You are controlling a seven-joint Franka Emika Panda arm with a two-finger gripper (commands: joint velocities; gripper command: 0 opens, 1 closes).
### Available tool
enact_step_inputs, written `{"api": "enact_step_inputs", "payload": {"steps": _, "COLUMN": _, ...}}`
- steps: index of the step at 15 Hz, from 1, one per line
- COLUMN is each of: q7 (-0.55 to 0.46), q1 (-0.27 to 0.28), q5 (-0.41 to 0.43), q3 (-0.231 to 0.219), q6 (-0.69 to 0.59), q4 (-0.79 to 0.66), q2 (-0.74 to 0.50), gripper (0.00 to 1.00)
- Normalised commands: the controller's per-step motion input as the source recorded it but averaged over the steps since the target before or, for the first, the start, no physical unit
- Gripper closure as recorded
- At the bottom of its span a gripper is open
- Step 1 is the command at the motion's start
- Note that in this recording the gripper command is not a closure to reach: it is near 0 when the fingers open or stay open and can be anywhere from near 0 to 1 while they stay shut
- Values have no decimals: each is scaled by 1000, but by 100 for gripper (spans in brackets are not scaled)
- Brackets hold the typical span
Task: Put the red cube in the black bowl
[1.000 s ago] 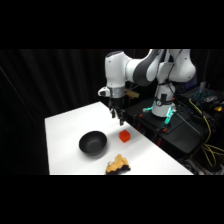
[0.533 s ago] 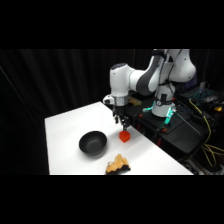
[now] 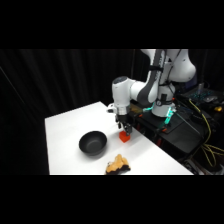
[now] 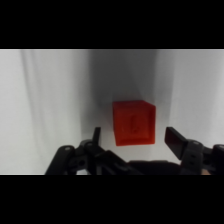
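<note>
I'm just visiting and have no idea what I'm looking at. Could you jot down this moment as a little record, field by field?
machine: white arm reaching down over a white table
tool: tool open, low over the table, one finger on each side of the red cube
red cube: on the table, not yet gripped or lifted
black bowl: black bowl empty, beside the cube, apart from it
other item: lumpy yellow-orange object near the table's front edge
job status: cube not yet in the bowl

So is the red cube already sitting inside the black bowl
No, the red cube sits on the white table to the right of the black bowl, right under the gripper.
</note>
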Motion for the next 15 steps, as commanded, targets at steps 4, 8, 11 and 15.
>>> {"api": "enact_step_inputs", "payload": {"steps": 4, "q7": -175, "q1": -109, "q5": 91, "q3": 81, "q6": 183, "q4": 49, "q2": 163, "gripper": 0}}
{"api": "enact_step_inputs", "payload": {"steps": 8, "q7": -260, "q1": -175, "q5": 162, "q3": 144, "q6": 143, "q4": 104, "q2": 164, "gripper": 0}}
{"api": "enact_step_inputs", "payload": {"steps": 11, "q7": -261, "q1": -159, "q5": 155, "q3": 159, "q6": 196, "q4": 118, "q2": 150, "gripper": 100}}
{"api": "enact_step_inputs", "payload": {"steps": 15, "q7": -204, "q1": -132, "q5": 134, "q3": 122, "q6": 130, "q4": 108, "q2": 123, "gripper": 100}}
